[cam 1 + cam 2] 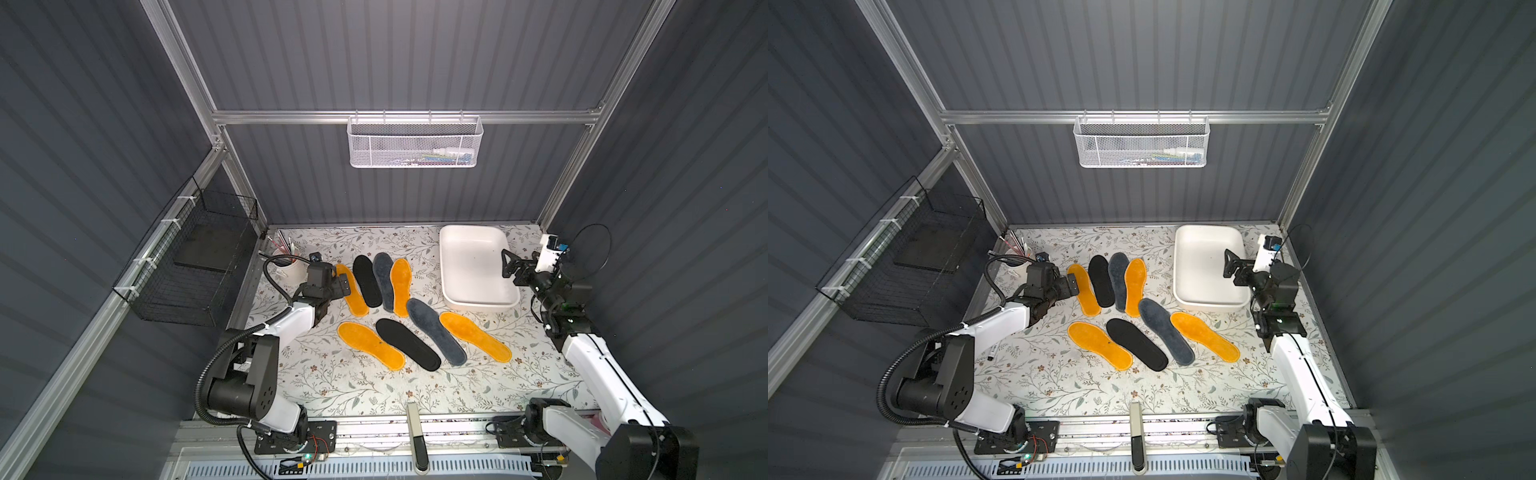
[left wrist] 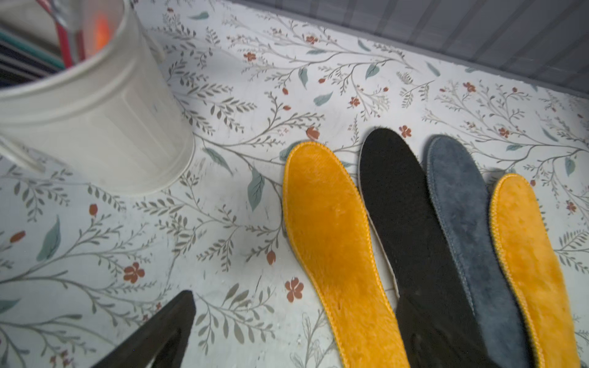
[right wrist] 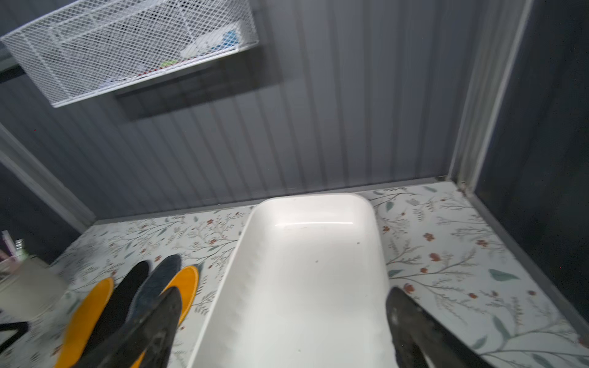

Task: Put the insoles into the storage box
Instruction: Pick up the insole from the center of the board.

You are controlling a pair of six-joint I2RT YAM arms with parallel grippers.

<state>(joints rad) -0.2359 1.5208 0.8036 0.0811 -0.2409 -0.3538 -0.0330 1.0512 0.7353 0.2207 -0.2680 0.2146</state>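
Several insoles lie flat on the floral table in two rows. In the back row an orange insole [image 1: 353, 293] [image 2: 331, 242], a black one [image 1: 367, 280] [image 2: 401, 204], a grey one [image 1: 384, 280] and another orange one [image 1: 401, 286] lie side by side. In the front row lie orange [image 1: 370, 345], black [image 1: 407, 344], grey [image 1: 435, 332] and orange [image 1: 474, 336] insoles. My left gripper [image 1: 343, 284] [image 2: 296, 299] hangs open over the leftmost back orange insole, holding nothing. The white storage box [image 1: 469, 270] [image 3: 312, 255] at back right is empty. My right gripper [image 1: 505, 264] [image 3: 283, 293] hovers open over it.
A white cup with pens [image 1: 286, 266] [image 2: 95, 111] stands just behind the left gripper. A white mesh basket [image 1: 415, 141] hangs on the back wall and a black wire basket [image 1: 195, 266] on the left wall. A marker [image 1: 992, 351] lies under the left arm.
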